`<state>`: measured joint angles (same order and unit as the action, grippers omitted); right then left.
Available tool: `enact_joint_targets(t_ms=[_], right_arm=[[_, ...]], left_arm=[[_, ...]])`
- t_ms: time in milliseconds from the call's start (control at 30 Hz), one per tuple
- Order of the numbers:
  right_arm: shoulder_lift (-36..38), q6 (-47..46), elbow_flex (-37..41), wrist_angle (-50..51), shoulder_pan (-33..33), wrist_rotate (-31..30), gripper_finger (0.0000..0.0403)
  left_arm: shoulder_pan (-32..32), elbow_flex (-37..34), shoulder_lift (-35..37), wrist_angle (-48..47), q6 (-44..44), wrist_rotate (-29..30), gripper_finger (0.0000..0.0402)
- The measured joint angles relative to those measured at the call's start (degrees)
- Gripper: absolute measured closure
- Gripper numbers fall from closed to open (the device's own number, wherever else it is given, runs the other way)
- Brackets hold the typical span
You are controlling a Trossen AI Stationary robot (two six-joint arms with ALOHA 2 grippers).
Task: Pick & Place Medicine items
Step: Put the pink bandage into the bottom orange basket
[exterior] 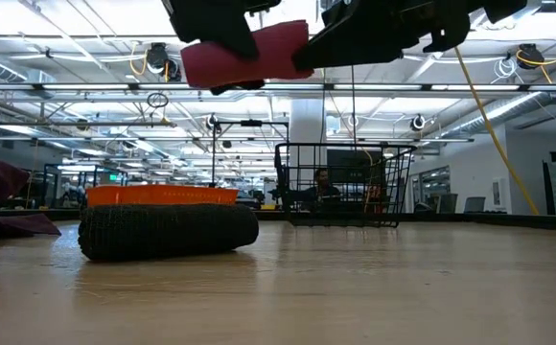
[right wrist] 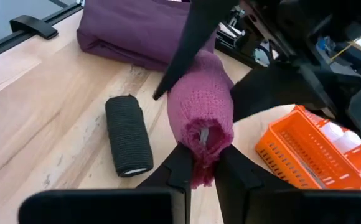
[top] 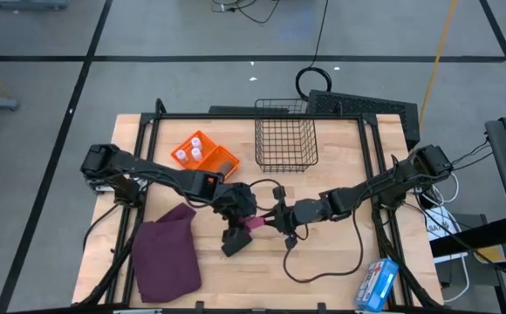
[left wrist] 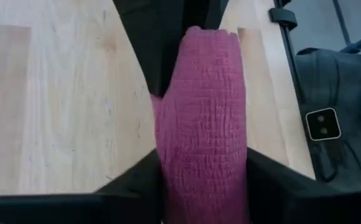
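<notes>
A pink knitted bandage roll (top: 257, 224) hangs in the air between my two grippers at mid-table; the low view shows the roll (exterior: 244, 53) well above the wood. My left gripper (left wrist: 202, 180) and my right gripper (right wrist: 204, 165) are both shut on it from opposite ends. A black bandage roll (top: 234, 241) lies on its side on the table just below them. The small white bottles (top: 194, 153) stand in the orange tray (top: 222, 162) toward the far left, untouched. My left gripper pinches the pink roll's body (left wrist: 199, 155) between its two fingers, which lie on either side of it. It comes from the table's left, and the roll is lifted clear and roughly level. My right gripper pinches the roll's frayed end (right wrist: 200, 146) between its two fingertips. It comes level from the table's right, along the roll's length, and the roll is clear of the table.
A black wire basket (top: 285, 144) stands at the far middle. A maroon cloth (top: 166, 253) lies bunched at the near left. A blue-and-white packet (top: 377, 283) lies near the near right corner. A black cable (top: 323, 270) loops across the wood.
</notes>
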<state>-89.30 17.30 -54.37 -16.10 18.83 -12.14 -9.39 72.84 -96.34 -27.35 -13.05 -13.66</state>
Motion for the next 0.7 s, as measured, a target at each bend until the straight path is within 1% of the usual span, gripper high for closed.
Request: enact_joint_targets(t_ms=[67, 133, 233, 300, 400, 467, 500, 567, 633, 700], right_arm=[[0.0, 0.1, 0.0, 0.0, 0.0, 0.2, 0.0370], [0.0, 0.1, 0.0, 0.4, 0.0, 0.2, 0.0361], [0.2, -3.7, -0.2, 0.9, -0.2, -0.6, 0.0331], [0.4, -7.1, -0.3, 1.6, -0.7, -1.3, 0.0304], [0.9, -11.2, -0.5, 4.1, -1.4, -1.6, 0.0264], [2.3, -13.2, 0.1, 9.2, -1.4, 0.7, 0.0243], [2.3, -14.1, 0.1, 10.0, -1.4, 1.7, 0.0233], [3.9, -15.4, 0.0, 13.7, -1.1, 2.1, 0.0219], [5.6, -16.3, -0.1, 15.2, -1.4, 0.9, 0.0209], [6.4, -16.4, -0.1, 16.1, -1.5, 0.3, 0.0204]], left_arm=[[0.1, 0.0, 0.0, 0.1, 0.4, -0.3, 0.0275], [0.6, 0.0, 0.0, 0.6, 0.3, -0.6, 0.0321], [1.6, -0.2, 1.7, 0.0, -1.2, -0.2, 0.0323], [2.0, -0.2, 3.5, -1.3, -1.5, 2.3, 0.0323], [3.0, -0.2, 6.3, -6.3, -1.2, 7.5, 0.0323], [4.1, -0.2, 8.6, -10.6, -1.7, 13.8, 0.0323], [4.6, -0.2, 9.7, -12.2, -2.2, 16.7, 0.0323], [5.7, -0.1, 11.1, -15.3, -2.7, 22.4, 0.0323], [7.1, -1.1, 12.5, -17.9, -3.5, 24.9, 0.0323], [9.4, -2.8, 13.1, -18.2, -4.1, 26.0, 0.0323]])
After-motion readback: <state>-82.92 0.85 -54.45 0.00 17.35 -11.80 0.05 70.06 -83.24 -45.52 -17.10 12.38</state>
